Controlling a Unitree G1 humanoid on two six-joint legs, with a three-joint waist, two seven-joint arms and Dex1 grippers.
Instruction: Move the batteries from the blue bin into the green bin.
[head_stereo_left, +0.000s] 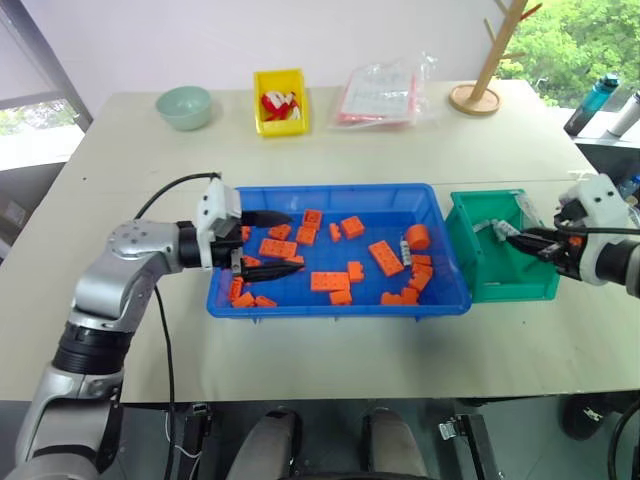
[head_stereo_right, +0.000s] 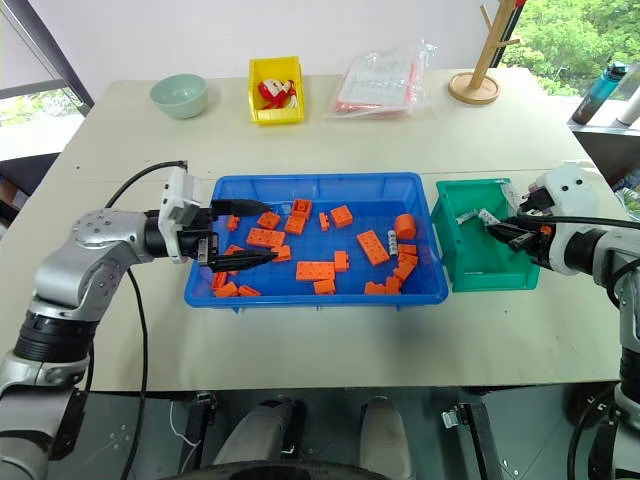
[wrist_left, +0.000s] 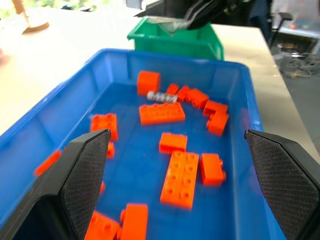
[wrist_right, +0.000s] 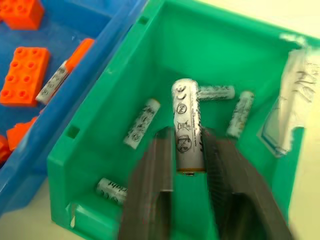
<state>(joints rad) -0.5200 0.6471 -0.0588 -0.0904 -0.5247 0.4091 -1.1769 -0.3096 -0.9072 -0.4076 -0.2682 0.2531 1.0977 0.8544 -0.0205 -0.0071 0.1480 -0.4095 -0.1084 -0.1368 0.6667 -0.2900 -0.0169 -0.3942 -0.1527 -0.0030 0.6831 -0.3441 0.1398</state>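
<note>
Desk (head_stereo_left: 330, 370) scene: my right claw (wrist_right: 189, 150) gripped battery (wrist_right: 186, 125) over green bin (wrist_right: 125, 75), drop step; left claw (wrist_left: 175, 175) gaped over blue bin (wrist_left: 250, 125). Next probably release.

1. Even, bright daylight comes from windows behind the counter (head_stereo_left: 330, 140); greenery outside is washed out.
2. Shadows are soft, faint under the blue bin (head_stereo_left: 330, 305).
3. The left wrist view is blurred, worst at the far top edge.
4. The battery (wrist_right: 186, 125) between the right hand (wrist_right: 185, 165) fingers is sharp.
</note>
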